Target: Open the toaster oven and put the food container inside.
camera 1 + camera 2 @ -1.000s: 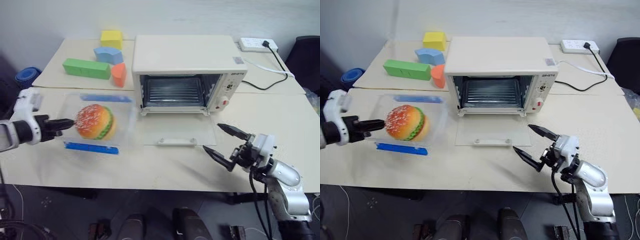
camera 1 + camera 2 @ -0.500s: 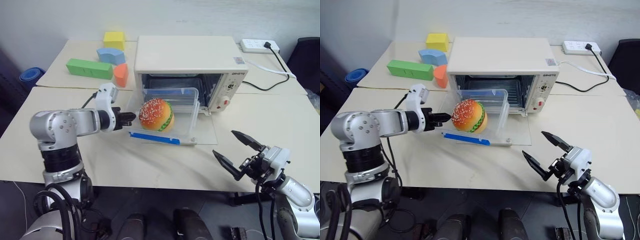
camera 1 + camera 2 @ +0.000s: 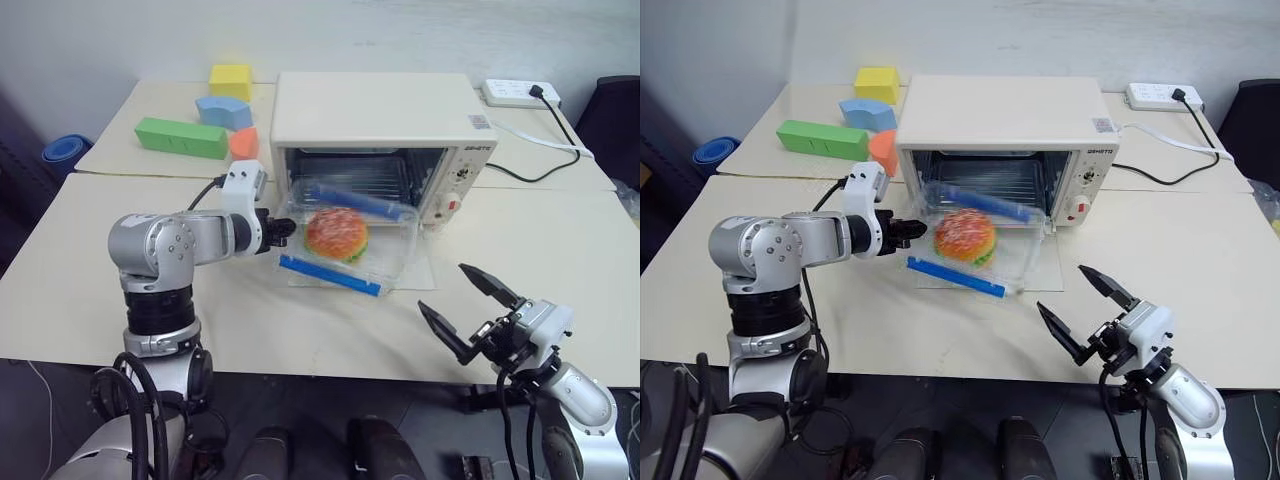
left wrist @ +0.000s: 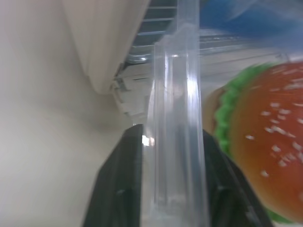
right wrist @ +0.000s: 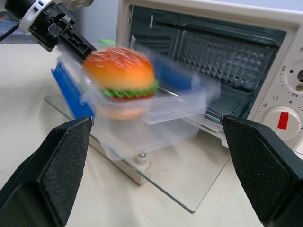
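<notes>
The oven [image 3: 378, 120] stands on the desk [image 3: 560, 250] with its glass door [image 5: 189, 182] folded down flat. The left gripper [image 3: 284, 229] has its jaws on the near side wall of the container [image 3: 352, 246], one finger [image 4: 118, 184] on each face of the clear wall. The container sits tilted above the door, its far end at the oven's mouth, burger [image 3: 965, 236] inside. The right gripper [image 3: 464, 306] hangs near the desk's front edge, jaws wide and empty.
</notes>
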Motion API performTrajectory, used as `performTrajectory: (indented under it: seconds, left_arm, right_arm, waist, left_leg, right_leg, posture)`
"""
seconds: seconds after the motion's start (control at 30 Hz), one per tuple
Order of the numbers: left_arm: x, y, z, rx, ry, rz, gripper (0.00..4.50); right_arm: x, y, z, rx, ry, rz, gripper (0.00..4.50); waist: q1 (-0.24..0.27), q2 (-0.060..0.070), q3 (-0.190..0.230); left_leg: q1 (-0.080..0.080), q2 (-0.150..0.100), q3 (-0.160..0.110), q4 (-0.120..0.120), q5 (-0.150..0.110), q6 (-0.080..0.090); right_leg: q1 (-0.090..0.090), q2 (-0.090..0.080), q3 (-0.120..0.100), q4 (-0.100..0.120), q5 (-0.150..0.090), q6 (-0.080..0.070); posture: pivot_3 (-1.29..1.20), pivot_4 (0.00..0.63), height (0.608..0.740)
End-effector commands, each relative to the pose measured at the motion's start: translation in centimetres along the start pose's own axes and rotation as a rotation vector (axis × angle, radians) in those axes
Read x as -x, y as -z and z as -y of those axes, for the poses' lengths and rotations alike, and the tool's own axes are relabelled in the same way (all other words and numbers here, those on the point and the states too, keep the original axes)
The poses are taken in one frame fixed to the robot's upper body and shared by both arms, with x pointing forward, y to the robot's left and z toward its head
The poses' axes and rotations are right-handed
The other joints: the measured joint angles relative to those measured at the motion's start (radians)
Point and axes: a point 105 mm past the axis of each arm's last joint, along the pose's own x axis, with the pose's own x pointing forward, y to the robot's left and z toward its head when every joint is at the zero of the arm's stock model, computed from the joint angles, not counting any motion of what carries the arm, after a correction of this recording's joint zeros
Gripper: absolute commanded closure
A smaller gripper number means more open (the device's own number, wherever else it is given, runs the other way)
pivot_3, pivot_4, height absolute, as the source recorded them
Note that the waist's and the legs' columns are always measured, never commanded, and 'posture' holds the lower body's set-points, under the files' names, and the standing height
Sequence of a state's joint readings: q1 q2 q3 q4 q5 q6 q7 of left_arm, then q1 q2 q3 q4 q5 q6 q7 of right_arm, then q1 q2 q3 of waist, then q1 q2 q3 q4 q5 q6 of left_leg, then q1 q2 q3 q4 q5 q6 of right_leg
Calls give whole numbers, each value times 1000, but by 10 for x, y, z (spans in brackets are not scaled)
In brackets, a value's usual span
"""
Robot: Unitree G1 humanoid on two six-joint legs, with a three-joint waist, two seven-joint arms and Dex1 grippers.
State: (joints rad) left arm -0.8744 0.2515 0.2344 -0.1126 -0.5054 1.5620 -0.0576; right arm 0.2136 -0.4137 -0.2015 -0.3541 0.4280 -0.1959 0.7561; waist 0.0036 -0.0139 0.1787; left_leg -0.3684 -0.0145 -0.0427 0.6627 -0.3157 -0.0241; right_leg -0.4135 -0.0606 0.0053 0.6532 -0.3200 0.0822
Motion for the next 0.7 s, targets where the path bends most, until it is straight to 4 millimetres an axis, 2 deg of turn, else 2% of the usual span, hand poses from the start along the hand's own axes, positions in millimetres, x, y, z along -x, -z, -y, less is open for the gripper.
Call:
performTrajectory:
  seconds: [0.03,0.1,0.27,0.33,0.37,0.47,0.53,0.6,0.7]
  left_arm:
    - [11,-17,3,-23,12,69,1919]
    - [15,-18,3,-29,39,72,1367]
    - [39,-28,-1,-83,193,132,1367]
    - [51,-22,-5,-151,259,113,1367]
    - [59,-14,-15,-204,271,93,1367]
    - [72,7,-37,-356,303,38,2260]
    - [75,25,-48,-393,324,-18,2928]
    - [74,46,-44,-428,419,-44,3499]
    - [71,62,-30,-481,539,-30,4422]
  right_arm:
    - [-3,-17,0,33,0,60,0]
    - [-4,-20,1,25,0,71,0]
    - [-5,-22,-1,-23,-63,21,0]
    - [-7,-25,-2,-43,-98,6,0]
    - [-8,-25,-6,-67,-144,-19,0]
    - [-10,-26,-23,-173,-273,-71,927]
    - [-13,-27,-32,-254,-320,-86,1661]
    - [-16,-19,-47,-260,-418,-158,2308]
    - [-22,-9,-54,-232,-469,-214,3332]
  waist:
    - [0,0,0]
    - [-4,0,0]
    - [-6,0,0]
    - [-7,0,0]
    - [-8,1,0]
    - [-11,2,1]
    - [-5,2,1]
    - [0,2,1]
    - [11,2,1]
  left_leg:
    - [0,0,0,0,0,0]
    - [0,0,0,0,0,0]
    - [1,1,0,-1,0,-1]
    - [1,1,0,-1,0,-1]
    - [1,1,0,-1,0,-1]
    - [2,2,1,-2,0,-1]
    - [2,2,0,-3,0,-1]
    - [1,2,-1,-3,0,0]
    - [0,2,-2,-3,-2,5]
  right_leg:
    - [0,0,0,0,0,0]
    - [0,0,0,0,0,0]
    - [0,1,0,0,0,0]
    - [0,1,0,0,0,0]
    - [0,1,0,0,0,0]
    - [0,1,1,-1,-1,-2]
    - [0,1,0,-2,-2,-3]
    - [1,0,0,-3,-2,-3]
    - [2,-1,0,-8,-1,-3]
  posture:
    - [0,150,740]
    - [0,150,740]
    - [0,150,740]
    - [0,150,740]
    - [0,150,740]
    - [0,150,740]
    - [0,150,740]
    - [0,150,740]
    - [0,150,740]
